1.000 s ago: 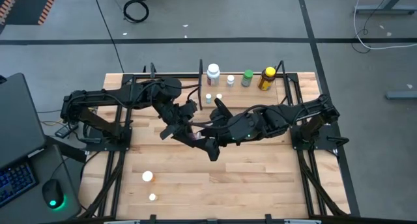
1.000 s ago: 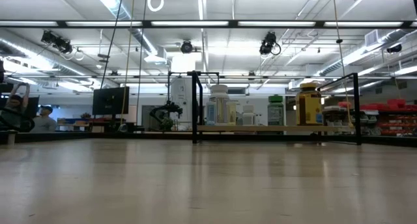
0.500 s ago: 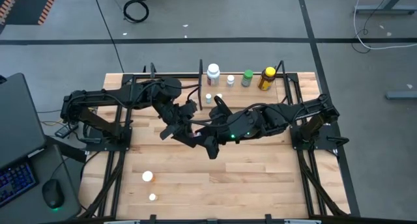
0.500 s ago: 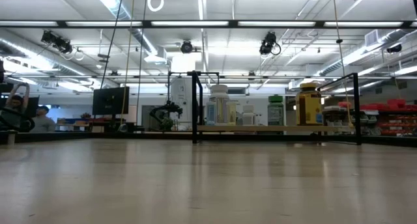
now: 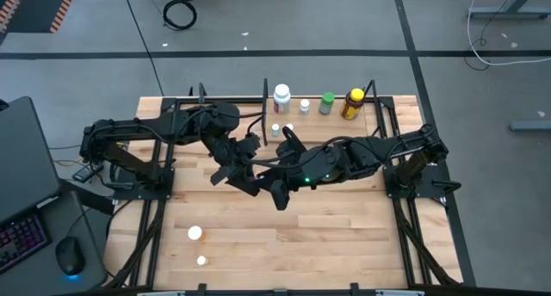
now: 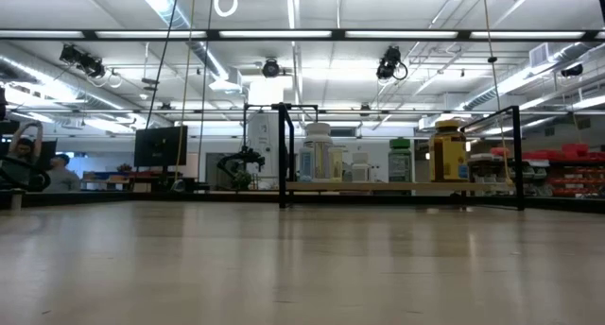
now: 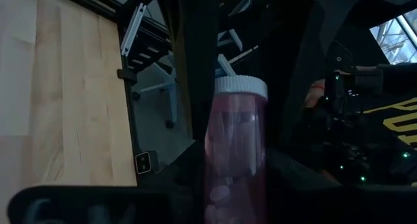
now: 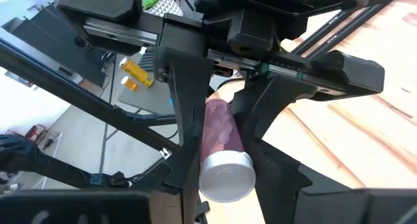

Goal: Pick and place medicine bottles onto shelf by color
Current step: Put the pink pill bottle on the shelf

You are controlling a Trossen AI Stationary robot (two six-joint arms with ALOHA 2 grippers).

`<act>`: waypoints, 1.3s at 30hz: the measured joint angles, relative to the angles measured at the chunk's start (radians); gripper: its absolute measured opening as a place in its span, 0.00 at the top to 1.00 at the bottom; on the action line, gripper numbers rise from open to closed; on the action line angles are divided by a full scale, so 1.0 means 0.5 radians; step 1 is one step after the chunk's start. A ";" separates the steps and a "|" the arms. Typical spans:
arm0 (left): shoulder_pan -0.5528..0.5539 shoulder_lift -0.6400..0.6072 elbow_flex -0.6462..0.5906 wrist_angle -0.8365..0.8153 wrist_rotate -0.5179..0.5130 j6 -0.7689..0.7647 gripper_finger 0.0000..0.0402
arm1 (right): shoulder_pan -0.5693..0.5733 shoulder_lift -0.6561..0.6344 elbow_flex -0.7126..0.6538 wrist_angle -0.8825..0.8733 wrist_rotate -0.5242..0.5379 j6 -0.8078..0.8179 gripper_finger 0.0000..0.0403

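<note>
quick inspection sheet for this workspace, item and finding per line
surface: wooden tabletop
job's things: shelf holds large white bottle, green bottle, yellow bottle; small white bottle and tinier one loose front left
clutter: nothing seen
grippers: left gripper jaws shut on pink bottle mid-table; right gripper now shut on it too
cables: black coil on floor
surroundings: mouse at left; person far off
</note>
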 joint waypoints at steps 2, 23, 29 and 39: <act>0.000 0.000 0.000 0.005 0.000 -0.001 0.76 | 0.000 0.000 0.000 0.001 -0.002 0.011 0.68; 0.000 0.000 0.000 0.117 0.000 -0.006 0.76 | 0.002 -0.007 0.002 0.039 -0.023 0.065 0.68; 0.000 0.000 -0.001 0.122 -0.004 -0.007 0.75 | -0.005 -0.007 0.002 0.035 -0.026 0.057 0.68; 0.002 0.002 -0.002 0.125 -0.028 0.020 0.75 | -0.011 -0.007 0.003 -0.005 -0.025 0.019 0.68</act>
